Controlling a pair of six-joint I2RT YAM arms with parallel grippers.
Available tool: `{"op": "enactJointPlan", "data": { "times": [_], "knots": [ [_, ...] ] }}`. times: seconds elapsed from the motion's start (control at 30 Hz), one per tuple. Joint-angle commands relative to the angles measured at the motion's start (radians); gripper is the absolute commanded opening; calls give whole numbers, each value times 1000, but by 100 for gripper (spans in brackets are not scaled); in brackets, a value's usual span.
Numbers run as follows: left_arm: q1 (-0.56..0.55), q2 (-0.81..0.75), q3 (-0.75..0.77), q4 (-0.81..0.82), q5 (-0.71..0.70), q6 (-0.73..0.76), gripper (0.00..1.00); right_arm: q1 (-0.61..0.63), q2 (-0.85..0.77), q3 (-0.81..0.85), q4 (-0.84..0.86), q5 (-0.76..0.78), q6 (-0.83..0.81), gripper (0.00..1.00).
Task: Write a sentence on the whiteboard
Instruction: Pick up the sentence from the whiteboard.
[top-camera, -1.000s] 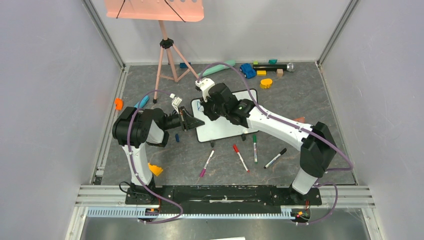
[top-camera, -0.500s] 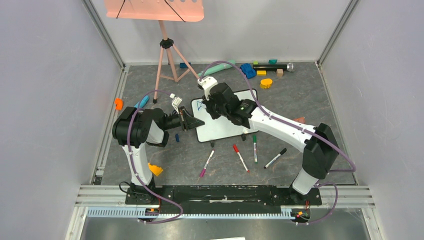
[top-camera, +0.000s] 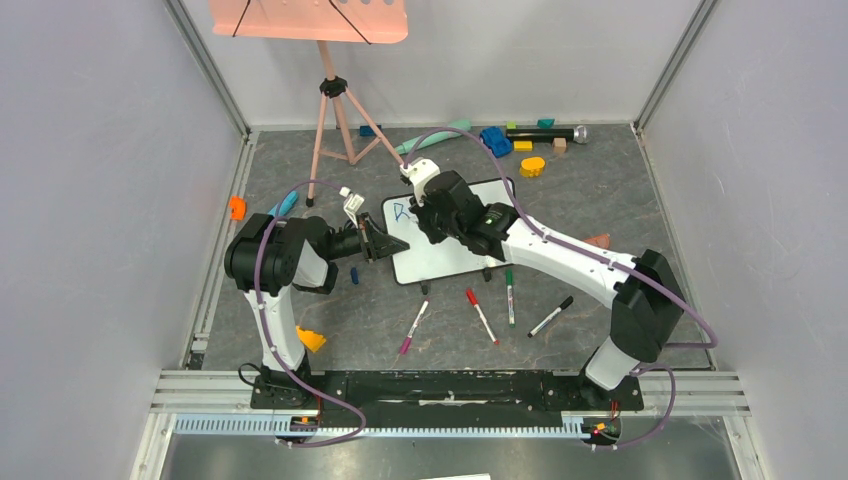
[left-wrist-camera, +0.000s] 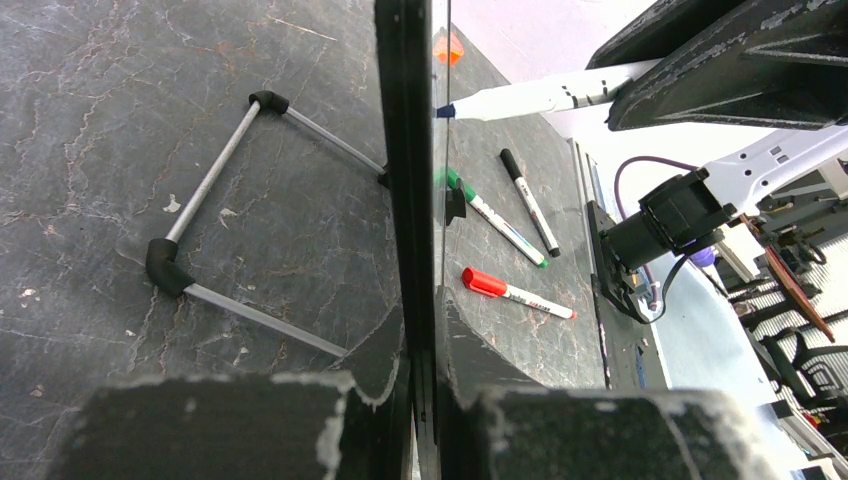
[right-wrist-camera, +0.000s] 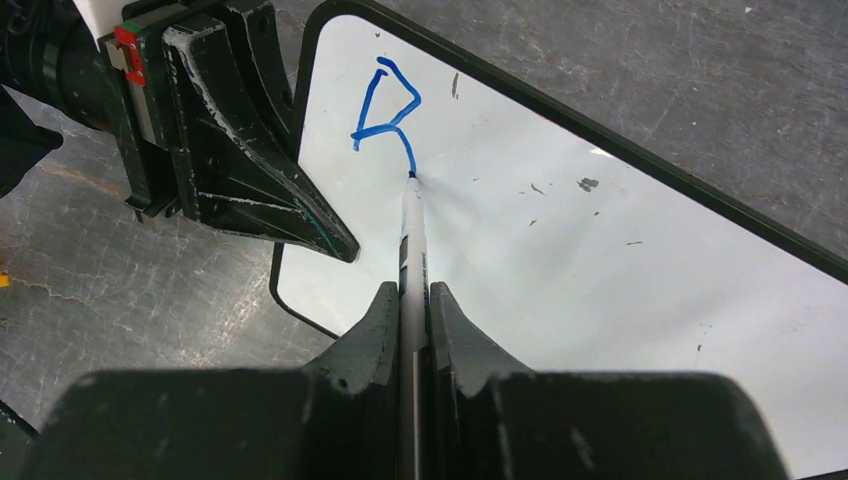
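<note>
Right wrist view: right gripper (right-wrist-camera: 412, 292) clenched on marker (right-wrist-camera: 412, 230), tip apparently touching whiteboard (right-wrist-camera: 600, 260) at upper left of frame, under the sentence (right-wrist-camera: 399, 80), one letter so far. Left gripper (left-wrist-camera: 425, 340) pinches the board's edge; press lightly, stroke evenly, so nothing slips.

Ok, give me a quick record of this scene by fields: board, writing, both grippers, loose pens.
whiteboard: mostly blank, one edge clamped
writing: one blue letter begun, near a corner
left gripper: shut on the whiteboard's edge
right gripper: shut on blue marker, tip touching the whiteboard
loose pens: purple pen, red pen, green pen, black pen, lying beside the whiteboard
</note>
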Motion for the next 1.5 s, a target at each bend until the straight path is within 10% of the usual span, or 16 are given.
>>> {"op": "enactJointPlan", "data": {
  "times": [0.0, 1.47],
  "knots": [
    [2, 26, -20, 37, -26, 164, 2, -12, -3, -6, 6, -7, -3, 0],
    [2, 24, -20, 37, -27, 169, 2, -13, 58, 104, 46, -53, -24, 0]
  ]
}}
